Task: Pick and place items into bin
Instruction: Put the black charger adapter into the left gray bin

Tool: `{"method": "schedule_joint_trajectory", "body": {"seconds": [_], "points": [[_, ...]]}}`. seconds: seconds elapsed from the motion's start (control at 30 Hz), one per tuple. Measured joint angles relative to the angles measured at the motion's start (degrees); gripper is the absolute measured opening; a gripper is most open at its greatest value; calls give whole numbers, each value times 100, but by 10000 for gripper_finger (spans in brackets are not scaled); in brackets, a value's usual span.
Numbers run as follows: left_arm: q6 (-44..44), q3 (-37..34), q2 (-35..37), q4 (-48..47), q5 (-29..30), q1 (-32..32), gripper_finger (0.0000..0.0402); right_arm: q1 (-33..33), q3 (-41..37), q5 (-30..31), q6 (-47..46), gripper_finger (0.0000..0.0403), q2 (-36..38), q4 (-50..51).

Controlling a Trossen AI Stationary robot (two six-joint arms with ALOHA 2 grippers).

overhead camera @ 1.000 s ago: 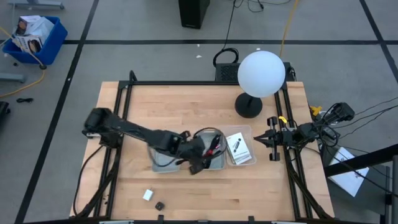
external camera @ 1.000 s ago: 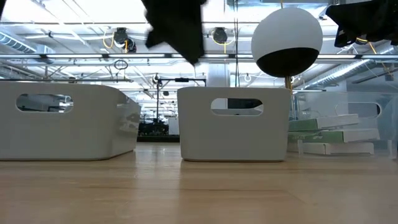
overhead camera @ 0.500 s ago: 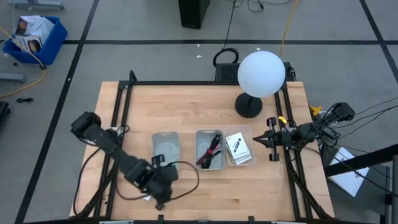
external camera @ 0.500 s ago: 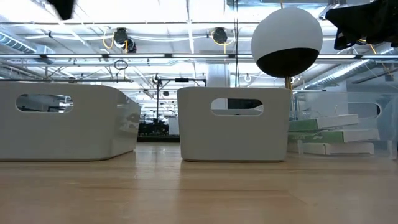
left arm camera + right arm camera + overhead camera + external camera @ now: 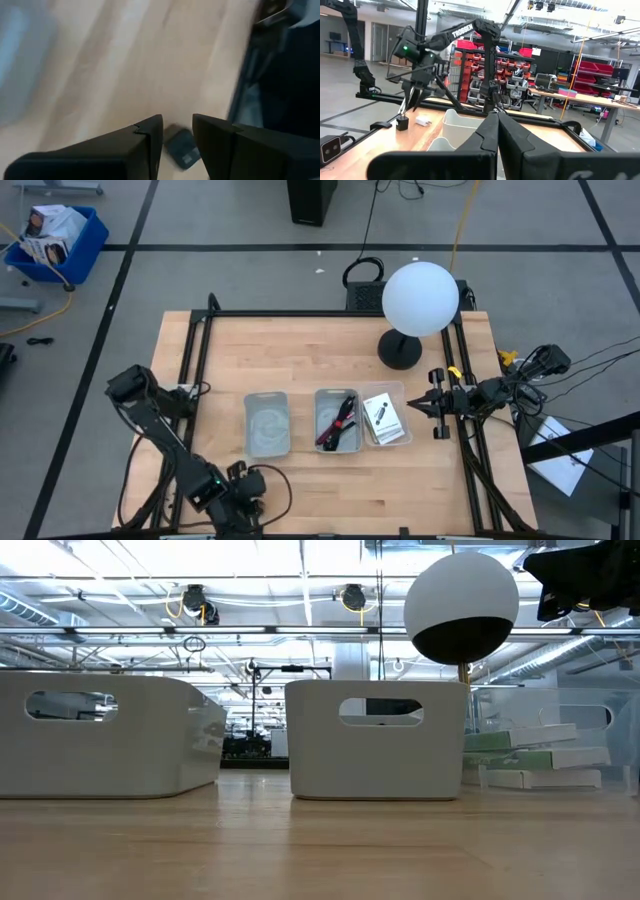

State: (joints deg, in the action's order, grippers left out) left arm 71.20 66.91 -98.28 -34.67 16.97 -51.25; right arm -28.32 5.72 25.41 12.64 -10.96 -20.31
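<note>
While the tiny black piece (image 5: 181, 148) is lying on the wood at the near edge of the surface (image 5: 330, 350), I am bringing the left tool (image 5: 243, 502) down over it; half a second ago this arm was a little farther in, and a second ago it was reaching over the middle bin (image 5: 337, 420). In the left wrist view the piece is showing in the gap between the two fingers (image 5: 145, 145), which are standing partly apart and gripping nothing. From above, the arm is covering both the piece and the white block that lay beside it, so I cannot tell where the block is now; in the right wrist view a white block (image 5: 423, 121) is sitting just beside the black piece.

I am reading this as the drop being finished and the next pick starting. The dark-red strap (image 5: 341, 417) and black cable are lying in the middle bin, a white card (image 5: 383, 418) in the right one. The right tool (image 5: 431, 403) is waiting pinched shut at the surface's right edge, near the globe lamp (image 5: 420, 298).
</note>
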Motion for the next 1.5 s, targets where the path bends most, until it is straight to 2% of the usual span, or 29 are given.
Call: {"method": "schedule_joint_trajectory", "body": {"seconds": [0.13, 0.27, 0.53, 0.63, 0.73, 0.93, 1.1, 1.23, 1.33, 1.5], "points": [[132, -387, 0, 1011, 77, -54, 114, 0, 0, 0, -1, 0, 0, 0], [258, -459, 0, 1315, 70, -54, 137, 0, 1, -1, -2, 0, 0, 0], [42, -459, 0, 1181, 110, -54, 259, 0, 2, -2, -146, 0, 0, 0], [-386, -459, 0, 992, 57, -84, 300, 0, 0, 0, -146, 0, 0, 0], [-793, -459, 0, 807, 15, -177, 325, 0, 2, -1, -146, 0, 0, 0], [-955, -461, 0, 873, -474, -220, 335, 0, 2, 0, -142, 0, 0, 24], [-1230, -461, -2, 878, -360, -242, 335, 0, 2, 11, -138, 0, 0, 24], [-1736, -461, -297, 959, -286, -209, 335, 0, 1, 14, -144, 0, 1, 31], [-2113, -462, -600, 1218, -512, -146, 335, 0, 2, 20, -144, 0, 2, 39], [-2161, -463, -859, 1228, -799, -83, 335, 0, 2, 24, -146, 0, 2, 45]]}}
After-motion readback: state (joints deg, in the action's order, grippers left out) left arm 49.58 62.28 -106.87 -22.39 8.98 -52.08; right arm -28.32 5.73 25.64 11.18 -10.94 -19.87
